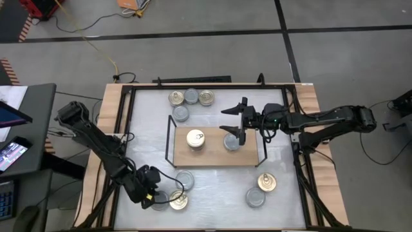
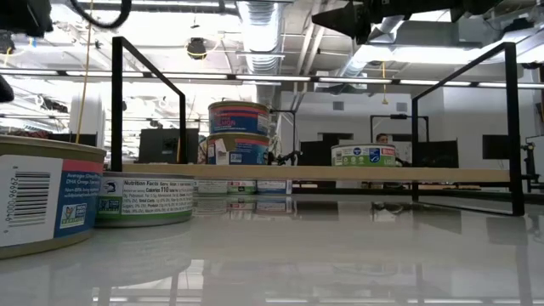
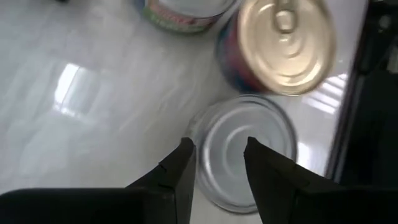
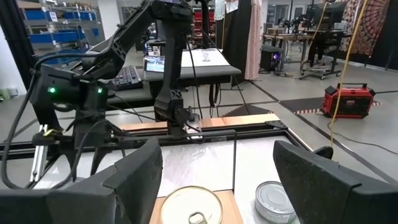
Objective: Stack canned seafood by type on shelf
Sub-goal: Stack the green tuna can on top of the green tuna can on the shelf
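Observation:
The shelf [image 1: 212, 158] is a wooden board with black wire ends in the middle of the table. On it stand a gold-lidded stack of two tins [image 1: 196, 139] [image 2: 239, 133] and one silver-lidded tin [image 1: 232, 143] [image 2: 364, 155]. My right gripper [image 1: 225, 120] [image 4: 217, 162] hangs open above the shelf's far side, holding nothing. My left gripper [image 1: 153, 193] [image 3: 217, 146] is at the near left, open and pointing steeply down over a silver-lidded tin [image 3: 249, 149] that rests on the table. A gold-lidded tin [image 3: 286, 43] stands right beside that tin. My left gripper stands over the silver-lidded tin's lid, one fingertip [image 3: 186, 152] near the rim and the other [image 3: 255, 152] over the middle. Whether the fingertips touch the tin, I cannot tell.
Several tins [image 1: 191, 98] stand behind the shelf at the far left. A gold one [image 1: 266, 182] and a silver one [image 1: 255, 196] stand at the near right. Another silver tin [image 1: 185, 179] sits by my left gripper. Black frame rails [image 1: 302, 161] border the white tabletop.

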Available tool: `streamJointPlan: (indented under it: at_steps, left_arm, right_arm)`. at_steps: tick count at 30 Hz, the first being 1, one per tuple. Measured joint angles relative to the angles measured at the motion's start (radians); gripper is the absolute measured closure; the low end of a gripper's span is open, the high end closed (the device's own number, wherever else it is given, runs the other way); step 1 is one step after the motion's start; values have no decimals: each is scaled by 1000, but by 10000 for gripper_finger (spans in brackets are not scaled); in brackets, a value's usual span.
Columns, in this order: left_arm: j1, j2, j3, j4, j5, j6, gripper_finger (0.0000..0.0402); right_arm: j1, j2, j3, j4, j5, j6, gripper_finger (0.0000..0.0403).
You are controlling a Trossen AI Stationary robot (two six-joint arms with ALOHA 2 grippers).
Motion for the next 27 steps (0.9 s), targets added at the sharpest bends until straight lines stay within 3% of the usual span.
streamJointPlan:
  at_steps: [7,15,20,27]
  left_arm:
    - [0,47,-1,-10,28,5,235]
    - [-1,98,0,-15,23,36,244]
    - [-1,106,1,-17,23,65,282]
    - [0,101,5,-109,3,64,384]
  right_arm:
    - [0,0,0,0,0,0,74]
    - [0,0,0,0,0,0,74]
    - [0,0,0,0,0,0,74]
    - [0,0,0,1,0,0,74]
